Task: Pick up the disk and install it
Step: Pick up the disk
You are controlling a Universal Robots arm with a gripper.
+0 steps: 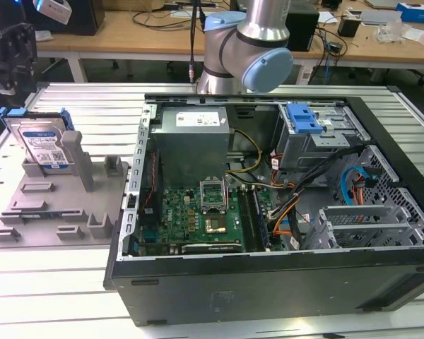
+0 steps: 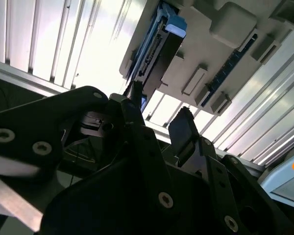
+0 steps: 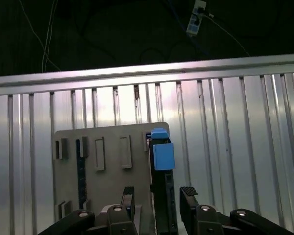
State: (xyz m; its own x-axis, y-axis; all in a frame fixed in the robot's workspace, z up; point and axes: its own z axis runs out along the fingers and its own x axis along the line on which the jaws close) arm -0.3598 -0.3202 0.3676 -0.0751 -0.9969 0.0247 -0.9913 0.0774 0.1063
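Disk [image 3: 161, 161] stands on edge in a grey holder [image 1: 56, 212] on the worktop [image 1: 49, 296], just ahead of the end effector [image 3: 159, 193], in line with its wide-open, empty fingers; likely rigid, fairly heavy and shock-sensitive, best pinched across its flat faces

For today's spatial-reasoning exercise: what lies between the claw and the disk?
Nothing: in the exterior view the claw hangs above the disk, apart from it, with only bare air between them. The disk stands upright in its grey holder.
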